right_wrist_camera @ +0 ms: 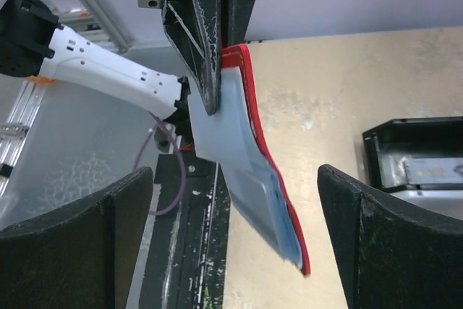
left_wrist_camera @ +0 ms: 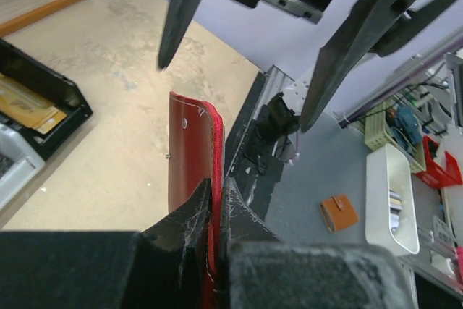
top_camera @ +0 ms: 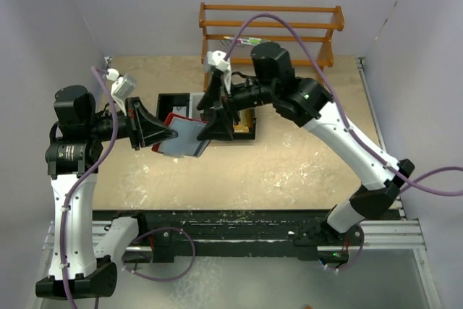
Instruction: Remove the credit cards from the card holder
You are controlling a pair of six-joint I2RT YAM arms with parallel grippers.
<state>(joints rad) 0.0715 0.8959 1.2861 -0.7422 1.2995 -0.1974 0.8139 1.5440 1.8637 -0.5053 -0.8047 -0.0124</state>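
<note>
The card holder is a red wallet held above the table, its clear sleeves facing the right arm. My left gripper is shut on its edge, pinching the red leather. In the right wrist view the holder hangs down from the left fingers. A grey credit card shows through the sleeve. My right gripper is open, and the holder's free end sits between its fingers, touching neither. From above, the right gripper meets the holder from the right.
A black-and-white tray stands behind the grippers, with tan flat pieces in one compartment. A wooden rack stands at the back. The table's front rail runs below. Off the table lie a brown wallet and a white bin.
</note>
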